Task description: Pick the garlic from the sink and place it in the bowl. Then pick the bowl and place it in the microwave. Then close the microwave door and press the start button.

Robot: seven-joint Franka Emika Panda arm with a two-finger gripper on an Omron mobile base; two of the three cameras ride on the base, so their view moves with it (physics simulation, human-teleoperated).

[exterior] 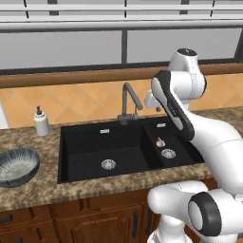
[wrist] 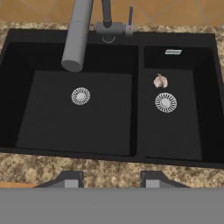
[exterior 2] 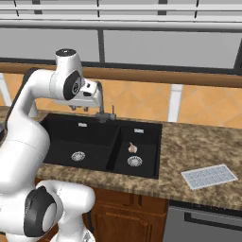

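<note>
The garlic (exterior: 161, 142) (exterior 2: 133, 148) (wrist: 160, 81), a small pale bulb, lies in the narrow right basin of the black sink (exterior: 85, 142) (exterior 2: 61, 142) (wrist: 78, 118), just behind that basin's silver drain. My gripper (exterior: 152, 107) (exterior 2: 80, 108) (wrist: 112, 177) hangs high above the sink, near the faucet, well clear of the garlic. Its fingers stand apart with nothing between them. The bowl (exterior: 18, 164) sits empty on the counter left of the sink. The microwave and its door are out of view.
A grey gooseneck faucet (exterior: 129, 102) (exterior 2: 101, 106) (wrist: 78, 35) rises behind the basins, close to my hand. A white soap dispenser (exterior: 42, 121) stands at the sink's back left. A pale gridded mat (exterior 2: 209, 177) lies on the right counter.
</note>
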